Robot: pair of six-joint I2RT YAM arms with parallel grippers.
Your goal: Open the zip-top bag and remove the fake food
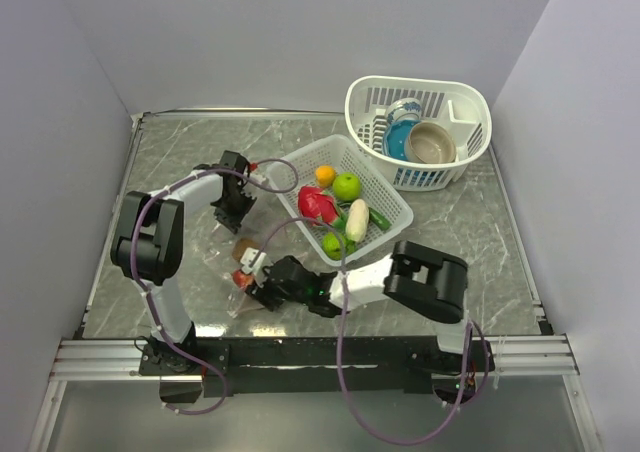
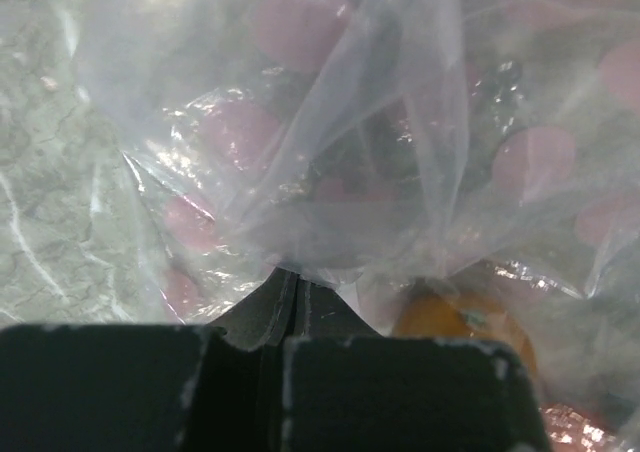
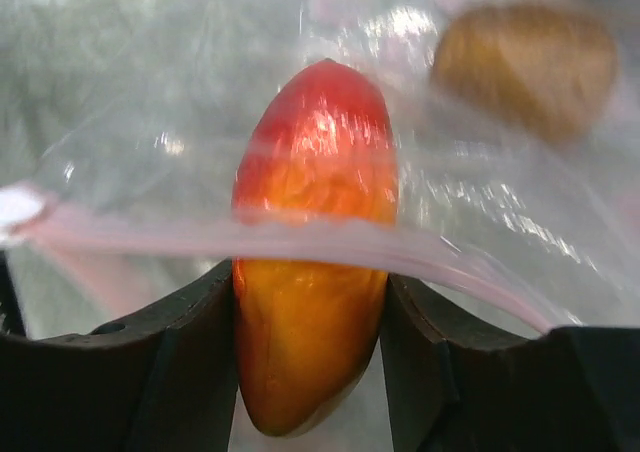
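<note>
The clear zip-top bag (image 1: 238, 262) lies on the table between my two grippers. My left gripper (image 1: 235, 210) is shut on the bag's far end; in the left wrist view the jaws (image 2: 290, 277) pinch a fold of the pink-dotted plastic (image 2: 330, 152). My right gripper (image 1: 258, 284) is shut on a red-orange fake fruit (image 1: 243, 280) at the bag's near end. In the right wrist view the fruit (image 3: 310, 222) stands between the fingers (image 3: 180, 362), with the pinkish zip strip (image 3: 470, 272) crossing it. A brown piece (image 3: 525, 62) lies deeper in the bag.
A white perforated basket (image 1: 390, 197) right of the bag holds an orange, a green, a red, a white and other fake foods. A second white basket (image 1: 470, 107) at the back right holds a tan bowl (image 1: 432, 142) and a blue cup (image 1: 400, 137).
</note>
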